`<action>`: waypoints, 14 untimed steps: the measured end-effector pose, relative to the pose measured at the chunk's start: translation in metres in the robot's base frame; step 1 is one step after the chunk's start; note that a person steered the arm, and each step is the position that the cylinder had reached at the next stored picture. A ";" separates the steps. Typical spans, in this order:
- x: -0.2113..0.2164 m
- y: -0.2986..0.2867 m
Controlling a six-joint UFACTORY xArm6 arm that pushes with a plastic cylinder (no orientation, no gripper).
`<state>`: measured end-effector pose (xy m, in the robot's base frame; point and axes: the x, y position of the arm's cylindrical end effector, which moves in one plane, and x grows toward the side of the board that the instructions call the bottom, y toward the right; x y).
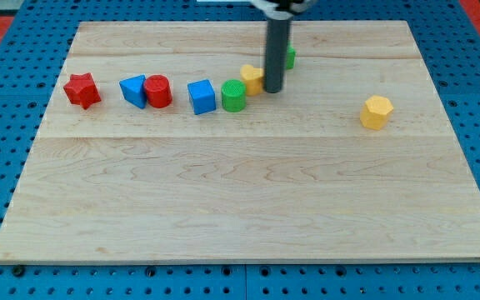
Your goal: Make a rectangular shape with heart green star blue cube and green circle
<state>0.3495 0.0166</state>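
My tip (272,89) rests on the board near the view's top centre. The yellow heart (251,78) lies just left of the tip, touching or almost touching the rod. The green circle (233,96) sits at the heart's lower left, close against it. The blue cube (201,97) stands just left of the green circle. The green star (290,57) is mostly hidden behind the rod, showing only at its right side, above the tip.
A red circle (158,91) and a blue triangle-like block (133,89) touch each other left of the blue cube. A red star (82,90) lies at the far left. A yellow hexagon (376,112) sits alone at the right. The wooden board (248,200) lies on a blue pegboard.
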 end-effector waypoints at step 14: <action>0.002 0.041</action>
<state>0.3515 0.0577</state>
